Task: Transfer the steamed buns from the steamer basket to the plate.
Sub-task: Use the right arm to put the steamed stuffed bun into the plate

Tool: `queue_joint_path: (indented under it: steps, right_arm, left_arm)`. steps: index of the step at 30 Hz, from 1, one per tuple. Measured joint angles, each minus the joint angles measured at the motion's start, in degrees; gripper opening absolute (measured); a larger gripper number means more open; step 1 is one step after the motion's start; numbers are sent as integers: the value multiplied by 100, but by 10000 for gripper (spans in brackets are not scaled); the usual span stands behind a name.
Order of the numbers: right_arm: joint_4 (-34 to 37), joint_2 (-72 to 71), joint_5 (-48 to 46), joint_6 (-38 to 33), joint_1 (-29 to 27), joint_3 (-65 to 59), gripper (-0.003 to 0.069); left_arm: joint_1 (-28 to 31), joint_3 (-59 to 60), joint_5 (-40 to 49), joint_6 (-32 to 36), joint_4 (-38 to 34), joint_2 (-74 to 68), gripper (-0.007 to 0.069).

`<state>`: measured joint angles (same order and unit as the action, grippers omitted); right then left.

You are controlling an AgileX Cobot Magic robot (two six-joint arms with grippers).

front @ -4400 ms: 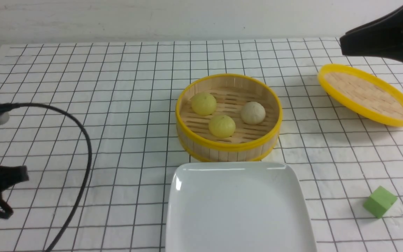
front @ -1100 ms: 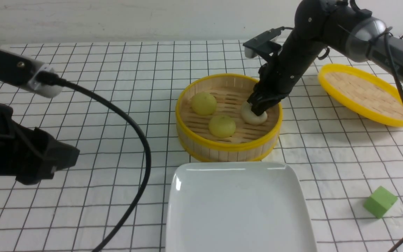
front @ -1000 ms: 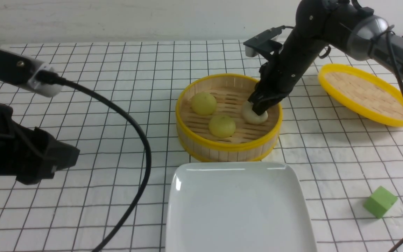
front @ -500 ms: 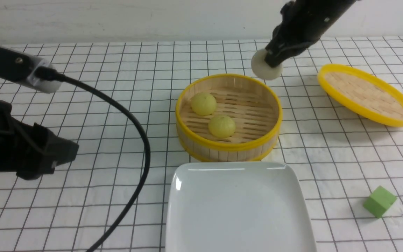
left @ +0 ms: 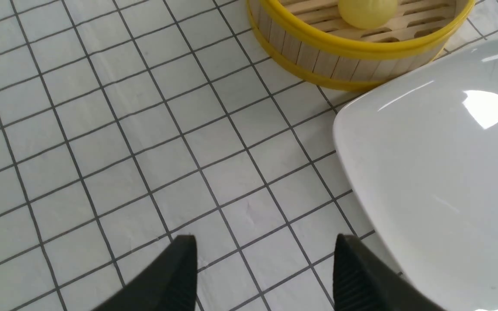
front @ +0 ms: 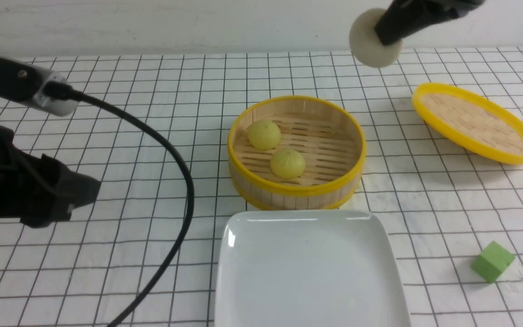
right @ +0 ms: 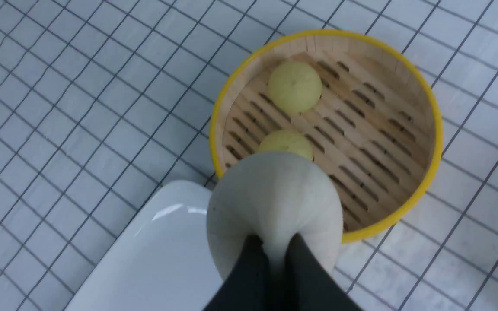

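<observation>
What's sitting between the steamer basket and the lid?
Nothing: only bare gridded cloth between the steamer basket and the lid, per the front view.

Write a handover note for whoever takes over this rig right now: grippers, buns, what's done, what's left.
Right gripper: shut on the beige-white bun, held in the air, clear of the steamer basket.
Left gripper: open, empty, held well above the table beside the plate.
Two yellow buns lie in the basket.
Done: one bun lifted out. Left: set it on the plate, which holds nothing yet, then move both yellow buns.
</observation>
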<state>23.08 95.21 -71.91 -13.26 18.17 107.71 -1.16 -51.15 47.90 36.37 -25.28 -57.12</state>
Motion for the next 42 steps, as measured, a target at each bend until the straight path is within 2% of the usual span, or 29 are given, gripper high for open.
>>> queue_joint_path:
  steps: [8,13,21,38,42]
  right_arm:
    - [118,-289,65,-661,417,-2306,33]
    - [95,-157,584,-1014,746,-3030,33]
    - [-87,415,1341,-1061,796,-3185,34]
    - [-563,1084,1656,-1105,796,-3192,48]
    - [-563,1084,1521,-1218,796,-3192,155]
  left_arm:
    - [0,0,-81,0,-12,0,421]
    - [0,0,-95,0,-25,0,421]
    - [0,0,-95,0,-98,0,421]
    - [0,0,-71,0,-174,0,414]
    - [0,0,-72,0,-174,0,414]
